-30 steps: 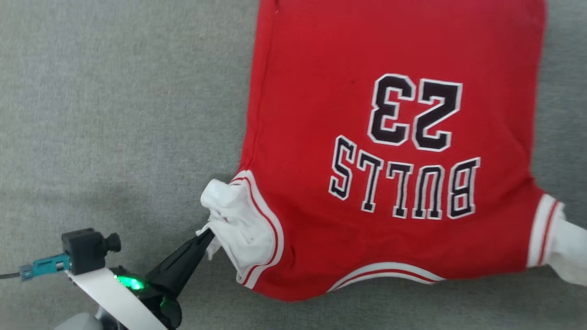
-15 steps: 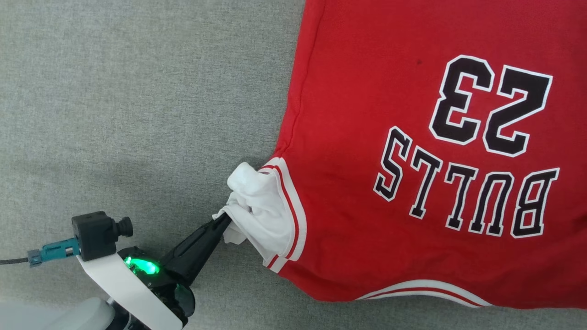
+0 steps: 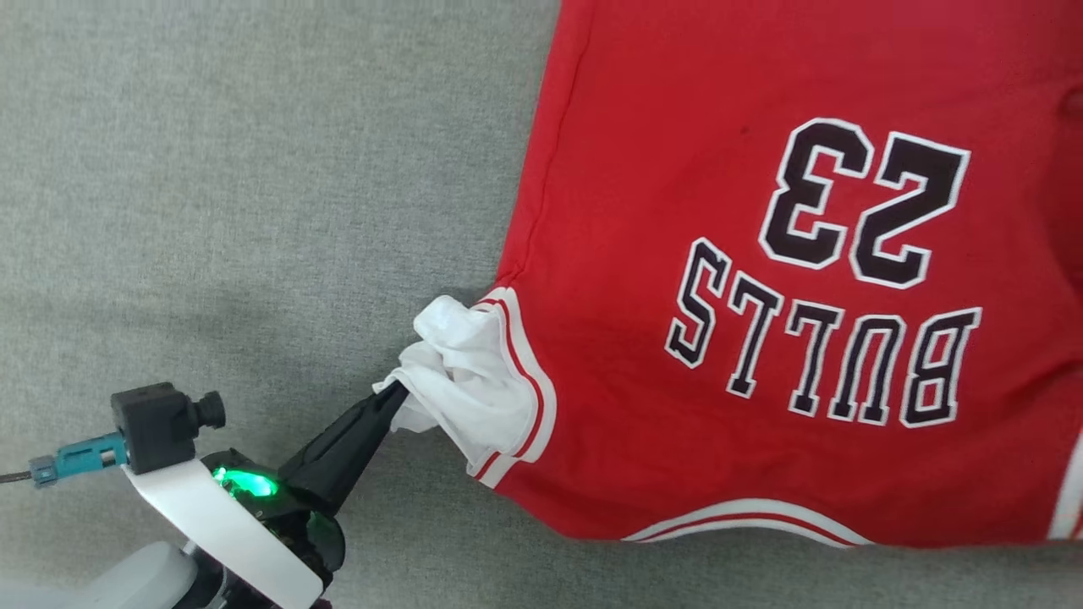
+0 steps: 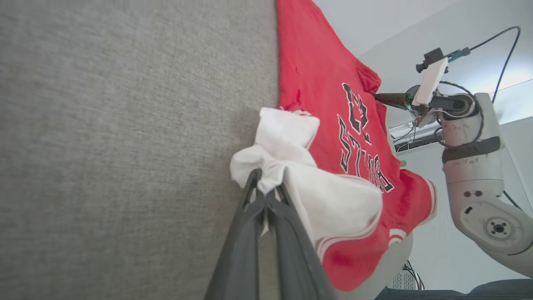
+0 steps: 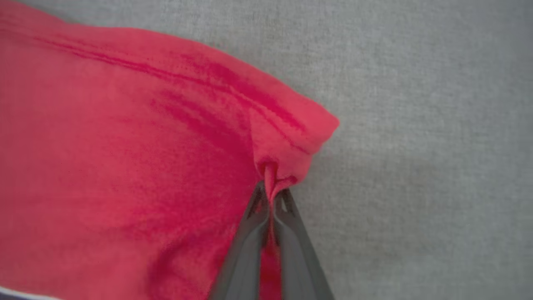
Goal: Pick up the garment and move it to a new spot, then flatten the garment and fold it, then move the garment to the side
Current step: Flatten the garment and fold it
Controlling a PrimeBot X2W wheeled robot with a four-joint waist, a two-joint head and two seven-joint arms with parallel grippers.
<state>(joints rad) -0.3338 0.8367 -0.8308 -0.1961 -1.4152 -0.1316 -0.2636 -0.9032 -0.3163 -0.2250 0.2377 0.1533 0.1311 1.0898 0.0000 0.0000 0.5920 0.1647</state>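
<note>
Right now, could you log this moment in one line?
left gripper shut on garment sleeve | right gripper shut on garment corner

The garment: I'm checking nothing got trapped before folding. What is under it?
A grey fabric surface shows around the garment and likely continues beneath. Whatever lies under its red body is covered. The left claw pinches its white sleeve, the right claw a red corner.

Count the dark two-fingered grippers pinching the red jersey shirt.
2. The left gripper is shut on the crumpled white sleeve of the red jersey shirt; the right gripper is shut on a red corner.
</note>
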